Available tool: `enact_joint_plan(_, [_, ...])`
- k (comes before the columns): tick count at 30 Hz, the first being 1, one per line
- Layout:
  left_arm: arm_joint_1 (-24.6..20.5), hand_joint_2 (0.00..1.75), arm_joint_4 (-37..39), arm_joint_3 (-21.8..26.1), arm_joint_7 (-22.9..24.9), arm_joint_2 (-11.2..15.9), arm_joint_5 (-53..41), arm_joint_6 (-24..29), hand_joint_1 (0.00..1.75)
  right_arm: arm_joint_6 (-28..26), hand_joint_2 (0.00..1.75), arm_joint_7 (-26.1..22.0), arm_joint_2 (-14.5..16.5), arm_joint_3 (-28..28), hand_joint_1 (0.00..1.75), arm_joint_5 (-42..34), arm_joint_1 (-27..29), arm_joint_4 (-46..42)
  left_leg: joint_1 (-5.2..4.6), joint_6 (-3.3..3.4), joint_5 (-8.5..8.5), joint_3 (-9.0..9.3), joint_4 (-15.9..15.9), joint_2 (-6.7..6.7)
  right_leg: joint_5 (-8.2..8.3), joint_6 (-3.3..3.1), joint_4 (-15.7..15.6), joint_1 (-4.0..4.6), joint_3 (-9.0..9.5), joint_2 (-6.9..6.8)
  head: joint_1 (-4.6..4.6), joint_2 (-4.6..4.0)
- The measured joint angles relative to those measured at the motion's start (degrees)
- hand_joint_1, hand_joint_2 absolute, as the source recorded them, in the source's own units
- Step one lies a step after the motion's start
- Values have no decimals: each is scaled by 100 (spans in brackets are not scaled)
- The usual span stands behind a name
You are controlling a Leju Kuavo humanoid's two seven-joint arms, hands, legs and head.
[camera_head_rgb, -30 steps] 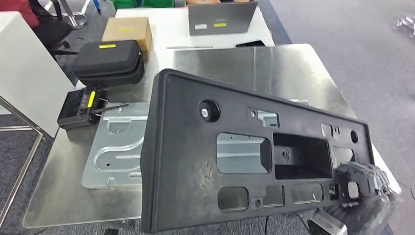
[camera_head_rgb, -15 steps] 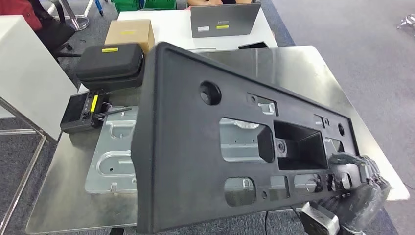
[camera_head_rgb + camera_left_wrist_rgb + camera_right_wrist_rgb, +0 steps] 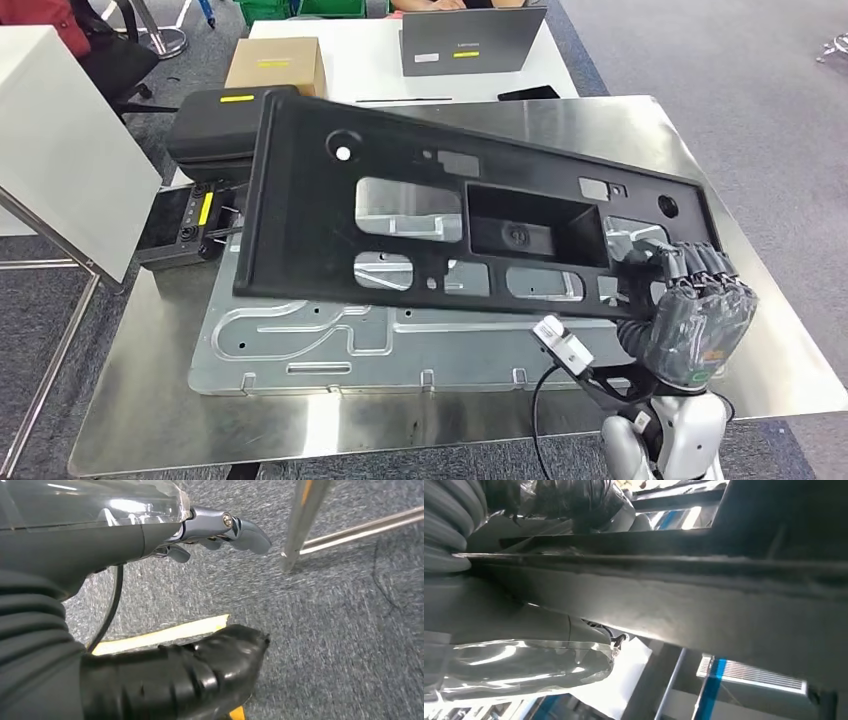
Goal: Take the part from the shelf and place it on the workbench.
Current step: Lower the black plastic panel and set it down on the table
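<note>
The part is a long black plastic panel (image 3: pixel 300 220) with several cut-outs and a boxy recess. It hangs tilted, well above the steel workbench (image 3: pixel 600 130), across a silver stamped metal plate (image 3: pixel 330 345). My right hand (image 3: pixel 690 310) grips its right end, fingers hooked over the edge. In the right wrist view the panel's edge (image 3: pixel 674 595) runs close across my right hand (image 3: pixel 524 655). I cannot tell whether the panel's far left end touches anything. My left hand (image 3: pixel 125 540) hangs over grey carpet, fingers and thumb apart, holding nothing.
A black zip case (image 3: pixel 215 125) and a black device with a yellow label (image 3: pixel 185 225) sit at the bench's left. Behind are a cardboard box (image 3: pixel 275 65), a laptop (image 3: pixel 470 40) and a phone (image 3: pixel 528 93). A white table (image 3: pixel 60 150) stands at left.
The panel has swung from steeply upright in front of the camera to lying flatter and farther out over the metal plate. My right hand moved forward with it; the view shifted a little.
</note>
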Motion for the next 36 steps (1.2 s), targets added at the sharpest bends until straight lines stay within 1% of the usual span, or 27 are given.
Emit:
enact_joint_plan(2, [-21,0,0,-45,26,-8,-27,-13,0,1,175,203,-130,81,175,113,-216,244,10,-61,-3,-14,-1,2,27,-20,-57,-10,5,-4,1,-1])
enact_joint_plan(4, [-32,0,0,-68,48,-11,-51,-21,0,3,175,366,-237,144,175,216,-408,461,10,-116,-155,-100,201,3,68,-64,-127,-53,42,-16,-1,-1])
enact_joint_plan(5, [-38,0,0,-78,56,-11,-61,-23,0,4,175,422,-276,171,175,254,-489,557,16,-141,-313,-224,471,3,82,-82,-151,-72,59,-26,-2,0])
enact_joint_plan(7, [-44,0,0,-99,68,-11,-74,-26,0,4,175,487,-344,221,175,289,-605,730,36,-184,-650,-590,1225,3,82,-100,-149,-66,55,-35,-4,-1])
enact_joint_plan(8, [-43,0,0,-106,73,-10,-78,-27,0,4,175,501,-371,244,175,293,-637,801,46,-199,-722,-736,1507,4,77,-101,-142,-63,53,-38,-4,-2])
enact_joint_plan(9, [-41,0,0,-109,76,-10,-78,-28,0,4,175,511,-393,263,175,299,-659,858,53,-208,-686,-794,1595,4,69,-100,-134,-61,53,-37,-3,-2])
enact_joint_plan(10, [-41,0,0,-111,79,-9,-79,-28,0,4,175,517,-412,280,175,304,-678,905,57,-208,-535,-737,1447,5,58,-94,-123,-61,57,-33,-4,-2])
enact_joint_plan(12, [-48,0,0,-123,81,-9,-79,-29,0,4,175,520,-444,310,175,316,-717,976,56,-172,-125,-385,684,8,25,-64,-94,-58,69,-22,-3,-1])
enact_joint_plan(13, [-54,0,0,-134,81,-9,-79,-29,0,4,175,521,-458,320,175,320,-737,1001,47,-144,6,-226,334,7,11,-41,-75,-48,64,-17,-3,0])
enact_joint_plan(14, [-60,0,0,-147,82,-9,-80,-30,0,4,175,522,-474,328,175,324,-756,1024,36,-115,66,-130,113,5,4,-16,-65,-39,54,-14,-2,0])
enact_joint_plan(17, [-58,0,0,-167,87,-10,-81,-31,0,6,175,541,-514,337,174,347,-798,1085,26,-30,78,-102,-3,-2,5,74,-76,-33,38,-11,-3,0])
enact_joint_plan(19, [-65,0,0,-176,89,-10,-93,-32,0,45,175,627,-551,350,175,431,-843,1132,45,48,114,-76,-66,-1,-119,130,75,-45,-26,-7,-2,0])
enact_joint_plan(20, [-73,0,0,-182,92,-11,-102,-35,0,88,175,697,-583,359,175,504,-884,1172,55,81,128,-65,-93,1,-261,152,316,-52,-137,-5,-1,0])
enact_joint_plan(22, [-83,0,0,-193,106,-11,-119,-47,0,204,175,863,-663,370,175,688,-985,1326,47,107,129,-65,-94,3,-594,186,1046,-60,-487,-3,0,-1])
enact_joint_plan(23, [-84,0,0,-198,119,-11,-125,-55,0,266,175,962,-709,373,175,780,-1042,1451,44,109,126,-66,-89,3,-681,199,1356,-61,-647,-3,0,-1])
enact_joint_plan(24, [-85,0,0,-204,134,-11,-131,-62,0,324,175,1082,-765,384,175,852,-1106,1598,42,111,123,-66,-82,1,-663,205,1485,-62,-726,-4,-1,-1])
enact_joint_plan(25, [-88,0,0,-214,150,-12,-135,-67,0,371,175,1231,-840,415,175,905,-1181,1767,41,110,117,-66,-69,-4,-538,203,1397,-62,-700,-4,0,-1])
enact_joint_plan(26, [-93,0,0,-226,164,-14,-138,-71,0,400,175,1384,-921,460,175,933,-1261,1934,41,107,109,-65,-54,-9,-341,192,1118,-61,-579,-4,1,-1])
enact_joint_plan(27, [-99,0,0,-239,175,-17,-142,-74,0,409,175,1534,-1005,518,175,948,-1339,2097,41,100,98,-65,-38,-16,-133,171,728,-58,-400,-4,1,0])
enact_joint_plan(28, [-106,0,0,-255,183,-22,-146,-78,0,400,175,1668,-1082,584,175,959,-1423,2277,31,85,87,-72,-20,-21,3,145,364,-42,-233,-5,1,0])
enact_joint_plan(29, [-112,0,0,-273,189,-26,-150,-81,0,380,175,1772,-1144,646,175,965,-1496,2472,24,64,82,-81,-9,-24,75,121,112,-25,-121,-3,0,0])
enact_joint_plan(30, [-117,0,0,-292,194,-29,-153,-84,0,358,175,1861,-1195,704,175,970,-1553,2678,19,38,79,-88,-5,-25,89,101,-25,-7,-64,0,-1,0])
enact_joint_plan(31, [-119,0,0,-311,198,-33,-154,-85,0,335,175,1938,-1234,760,175,973,-1595,2896,15,9,83,-92,-9,-25,72,83,-61,11,-54,3,-1,0])
enact_joint_plan(33, [-122,0,0,-333,205,-37,-149,-86,0,307,175,2064,-1287,867,175,976,-1621,3286,10,-52,61,-91,2,-26,98,33,-105,-18,-30,2,-2,-1])
enact_joint_plan(34, [-125,0,0,-338,208,-38,-143,-86,0,300,175,2119,-1305,924,175,977,-1628,3452,9,-84,-1,-119,77,-22,114,4,-133,-36,-11,-3,-4,-1])
enact_joint_plan(35, [-131,0,0,-341,210,-38,-136,-86,0,298,175,2158,-1315,981,175,979,-1635,3597,10,-116,-120,-196,255,-17,128,-25,-159,-54,6,-8,-6,-1])
enact_joint_plan(36, [-135,0,0,-344,212,-38,-128,-86,0,298,175,2181,-1322,1034,175,980,-1640,3727,25,-142,-280,-324,538,-11,131,-43,-166,-54,13,-14,-8,-1])
